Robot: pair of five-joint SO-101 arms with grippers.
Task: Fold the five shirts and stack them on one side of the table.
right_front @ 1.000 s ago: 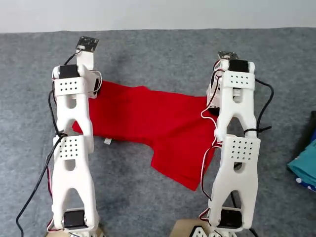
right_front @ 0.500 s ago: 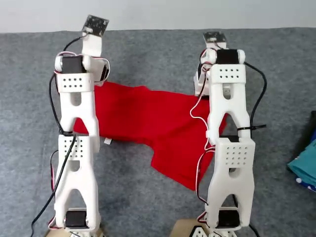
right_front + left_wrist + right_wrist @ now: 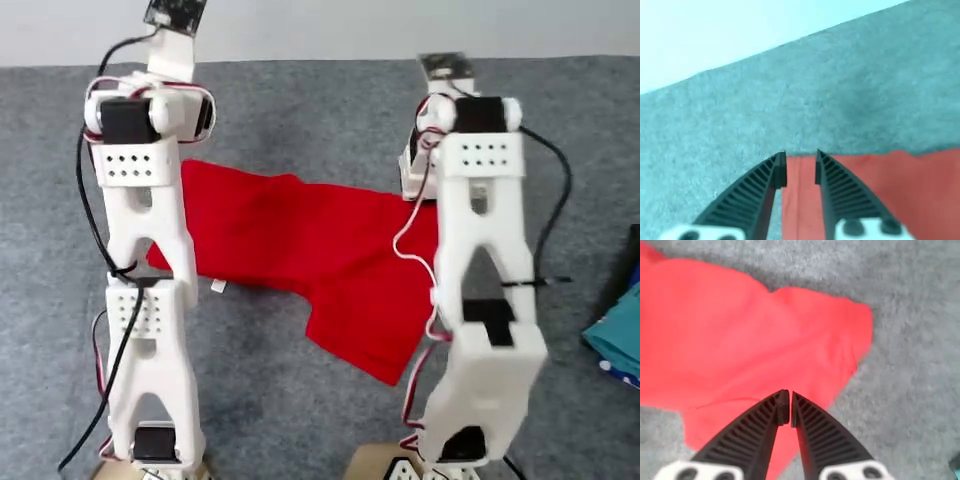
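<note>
Here the left gripper [image 3: 800,161] hangs over the far left edge of the red shirt [image 3: 290,235], its jaws a little apart and empty. The shirt lies fairly flat and folded in half lengthwise on the grey mat [image 3: 300,110] between the two arms, with one flap trailing toward the near side. The right gripper [image 3: 789,399] is above the shirt's right part, jaws pressed together, holding nothing. To fold well, I judge each gripper should pinch a far corner cleanly and lift evenly. A teal cloth [image 3: 615,340] lies at the right edge, well apart. From above, the arms hide parts of the shirt.
</note>
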